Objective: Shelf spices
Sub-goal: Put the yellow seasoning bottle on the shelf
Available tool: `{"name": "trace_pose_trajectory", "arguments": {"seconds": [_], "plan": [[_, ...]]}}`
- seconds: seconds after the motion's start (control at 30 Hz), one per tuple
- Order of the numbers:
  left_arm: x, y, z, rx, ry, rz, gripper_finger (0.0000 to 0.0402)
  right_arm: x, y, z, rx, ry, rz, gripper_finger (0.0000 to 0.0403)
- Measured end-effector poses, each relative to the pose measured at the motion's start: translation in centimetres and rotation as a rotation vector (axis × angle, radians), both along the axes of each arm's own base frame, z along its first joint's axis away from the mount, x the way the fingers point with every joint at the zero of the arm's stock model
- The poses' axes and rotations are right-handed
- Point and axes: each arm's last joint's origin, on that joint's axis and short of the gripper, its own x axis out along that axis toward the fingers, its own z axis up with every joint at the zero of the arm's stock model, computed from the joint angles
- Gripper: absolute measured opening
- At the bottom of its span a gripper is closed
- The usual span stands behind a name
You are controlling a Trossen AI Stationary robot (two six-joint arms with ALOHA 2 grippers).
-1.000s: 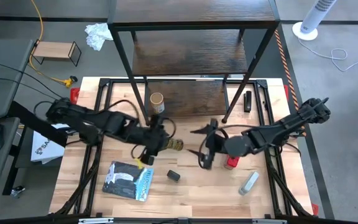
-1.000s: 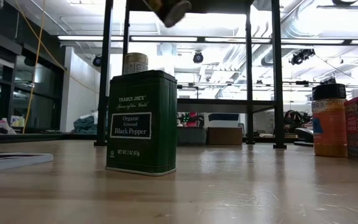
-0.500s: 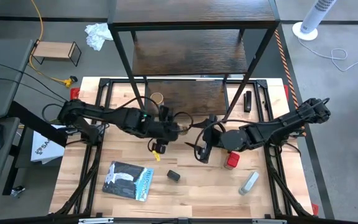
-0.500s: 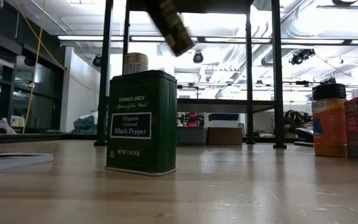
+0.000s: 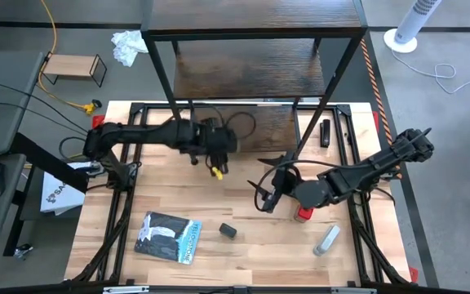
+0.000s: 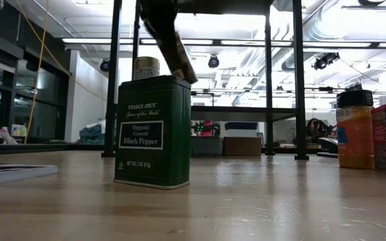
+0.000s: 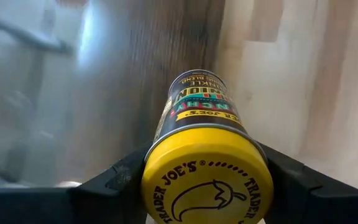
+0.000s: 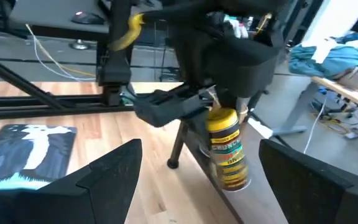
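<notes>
The left gripper (image 5: 228, 140) is clamped on the yellow-lidded jar (image 7: 205, 163), its fingers pressed to either side of the jar just below the lid; the jar hangs in the air, tilted, over the lowest dark board of the shelf (image 5: 255, 65) at the table's far edge. It has not been set down. The tan-lidded jar (image 6: 146, 67) stands upright behind the black pepper tin (image 6: 152, 131) in the low view; it appears to rest on the shelf's bottom board, though the tin hides its base, so I cannot confirm that one item is shelved. Three items remain on the table (image 5: 251, 253): the black pepper tin near the front centre, the red container (image 5: 303, 214) just beside the right arm, and the brown jar (image 6: 355, 128), which stands just beside the red container in the low view. The right gripper (image 5: 269, 194) hovers mid-table with its jaws spread wide and nothing between them. The blue-grey packet (image 5: 167, 238) and the grey-white tube (image 5: 326, 239) lie at the table's front. Assessment: the task is less than half done, with the second jar in transit and three placements outstanding.
</notes>
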Motion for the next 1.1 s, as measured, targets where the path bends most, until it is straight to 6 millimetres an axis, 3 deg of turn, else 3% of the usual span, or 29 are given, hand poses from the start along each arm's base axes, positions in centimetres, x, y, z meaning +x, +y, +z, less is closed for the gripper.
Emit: {"name": "trace_pose_trajectory", "arguments": {"seconds": [0.1, 0.2, 0.33, 0.47, 0.57, 0.7, 0.8, 0.93, 1.1], "plan": [[-0.3, -0.3, -0.4, -0.185, 0.006, 0.038, 0.0213, -0.4, 0.3, 0.2, -0.011, -0.007, -0.02, 0.0321], [-0.6, -2.6, -0.1, -0.291, 0.018, -0.056, 0.0213, -0.7, 0.6, 0.2, -0.028, -0.01, -0.048, 0.0321], [-2.8, -6.5, 0.6, -0.266, 0.063, -0.086, 0.0213, -0.9, 0.9, 0.0, -0.045, 0.015, -0.048, 0.0321], [-7.3, -10.0, 0.6, -0.208, -0.027, 0.016, 0.0213, -1.2, 0.9, -0.5, -0.012, 0.03, -0.081, 0.0321], [-11.6, -11.4, 0.1, -0.246, -0.142, 0.173, 0.0213, -1.4, 0.8, -1.0, 0.03, 0.04, -0.099, 0.0321], [-16.7, -11.2, -1.3, -0.308, -0.259, 0.427, 0.0213, -1.6, 0.7, -1.3, 0.078, 0.047, -0.1, 0.0321], [-19.0, -9.6, -1.9, -0.302, -0.275, 0.591, 0.0213, -1.5, 0.8, -1.3, 0.099, 0.045, -0.089, 0.0321], [-19.2, -8.8, -1.9, -0.312, -0.318, 0.573, 0.0213, -1.5, 0.8, -1.3, 0.103, 0.048, -0.079, 0.0321], [-14.9, -9.2, -1.7, -0.286, -0.449, 0.359, 0.0213, -1.5, 0.8, -1.3, 0.097, 0.042, -0.092, 0.0321]]}}
